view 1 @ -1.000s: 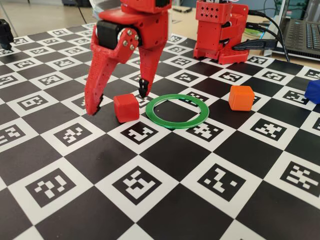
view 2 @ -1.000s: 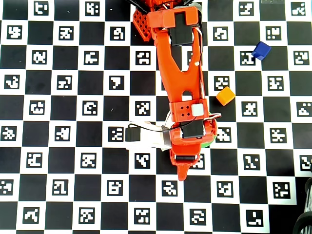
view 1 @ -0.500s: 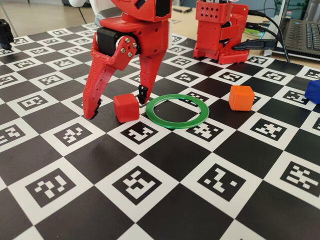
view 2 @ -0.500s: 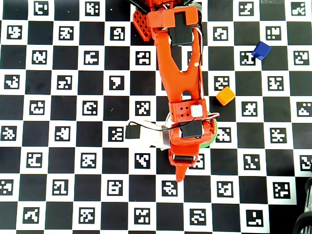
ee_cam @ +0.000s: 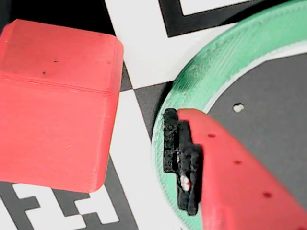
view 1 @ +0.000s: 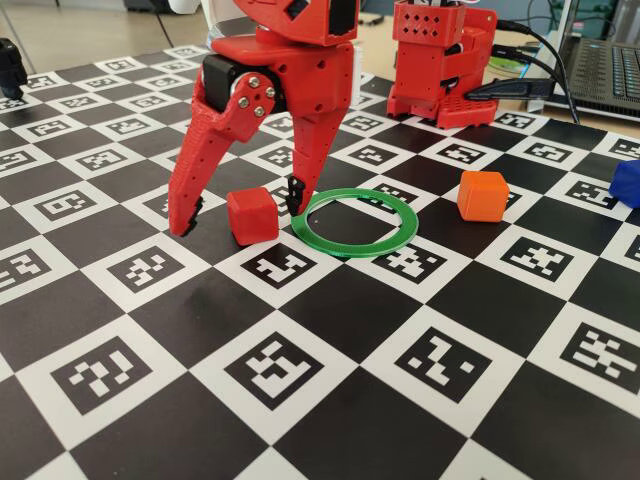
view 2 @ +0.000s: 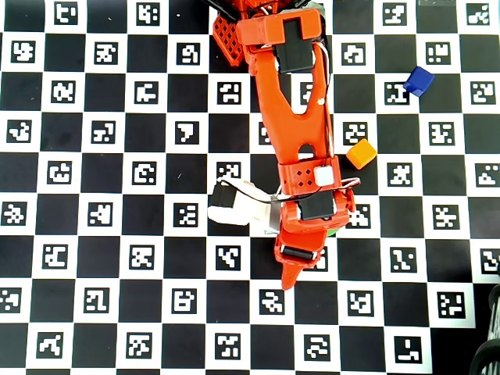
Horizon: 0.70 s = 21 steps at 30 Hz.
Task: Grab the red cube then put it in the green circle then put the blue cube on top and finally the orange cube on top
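In the fixed view my gripper (view 1: pixel 240 212) stands spread wide around the red cube (view 1: pixel 252 216), which sits on the checkered board (view 1: pixel 330 390) just left of the green circle (view 1: pixel 361 221); one orange cube (view 1: pixel 482 195) and one blue cube (view 1: pixel 626 183) lie well apart to the right. In the wrist view the matte, round-edged red cube (ee_cam: pixel 55 103) sits beside my fingertip (ee_cam: pixel 182 160), untouched, the tip over the green ring (ee_cam: pixel 201 76). From overhead my arm (view 2: pixel 293 117) hides the red cube.
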Motion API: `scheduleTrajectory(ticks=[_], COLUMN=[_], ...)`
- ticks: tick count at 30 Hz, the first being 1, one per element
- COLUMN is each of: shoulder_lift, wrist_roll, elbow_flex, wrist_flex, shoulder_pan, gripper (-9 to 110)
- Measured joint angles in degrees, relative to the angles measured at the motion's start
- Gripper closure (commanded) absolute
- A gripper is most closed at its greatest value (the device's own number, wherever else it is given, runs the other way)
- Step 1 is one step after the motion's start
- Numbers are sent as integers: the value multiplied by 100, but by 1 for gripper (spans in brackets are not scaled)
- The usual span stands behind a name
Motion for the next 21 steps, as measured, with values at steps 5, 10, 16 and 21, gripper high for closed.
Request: scheduleTrajectory(ticks=[5, 10, 16, 21], shoulder_lift=[0, 0, 0, 0], wrist_roll=[308, 422, 431, 431], elbow_flex=[0, 0, 0, 0], wrist_flex=[0, 0, -35, -167], shoulder_pan=[88, 158, 158, 158], gripper=[57, 59, 66, 73])
